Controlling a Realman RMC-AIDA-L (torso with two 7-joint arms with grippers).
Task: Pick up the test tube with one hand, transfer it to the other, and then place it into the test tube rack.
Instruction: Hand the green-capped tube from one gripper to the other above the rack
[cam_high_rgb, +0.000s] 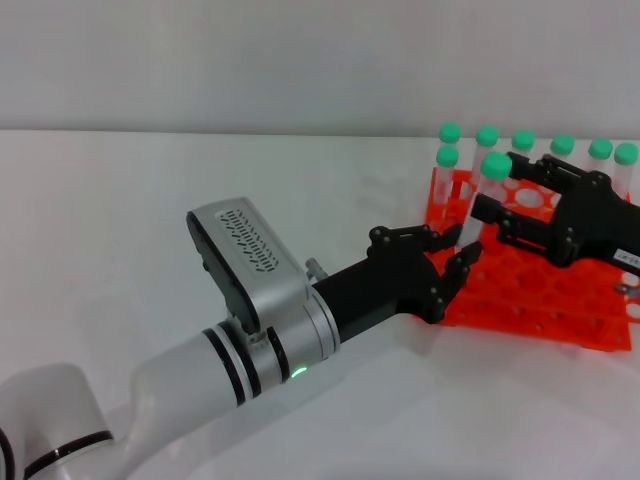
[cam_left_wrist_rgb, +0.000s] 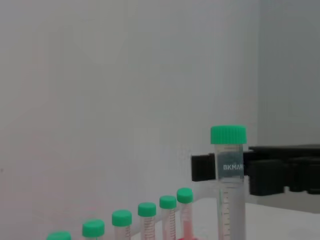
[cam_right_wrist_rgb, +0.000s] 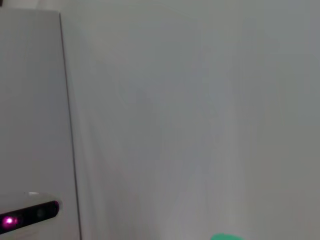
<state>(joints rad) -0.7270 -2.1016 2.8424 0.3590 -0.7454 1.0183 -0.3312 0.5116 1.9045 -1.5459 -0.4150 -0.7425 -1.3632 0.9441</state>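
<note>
- White bench (cam_high_rgb: 150, 260) carries a bright orange plastic test tube rack (cam_high_rgb: 540, 300) with a grid of round holes, at the far right of the head view
- Seven other clear plastic tubes with green screw caps (cam_high_rgb: 523, 141) stand upright in the rack's far rows; the left wrist view shows six of these caps (cam_left_wrist_rgb: 147, 209) in a receding line
- The task's slim clear plastic test tube with green screw cap (cam_high_rgb: 494, 178) is upright above the rack's near-left part, its cap higher than the other caps; printed lettering is visible on its wall in the left wrist view (cam_left_wrist_rgb: 229, 180)
- Right gripper (cam_high_rgb: 535, 215), a black multi-fingered hand bearing a small white label, reaches in from the right edge over the rack; its fingers (cam_high_rgb: 498, 212) are closing around the tube just below the cap, not yet holding it
- Left gripper (cam_high_rgb: 440, 265), a black multi-fingered hand on a silver-white arm with black bands and a green ring light (cam_high_rgb: 298, 373), extends from lower left, close to the rack's near-left edge; its fingers (cam_high_rgb: 458, 264) are closed around the lower part of the tube, holding it
- The left arm's wrist camera housing (cam_high_rgb: 245, 262) stands between the head camera and part of the bench
- The right wrist view shows a plain pale wall and a sliver of green cap (cam_right_wrist_rgb: 226, 236) at its edge
</note>
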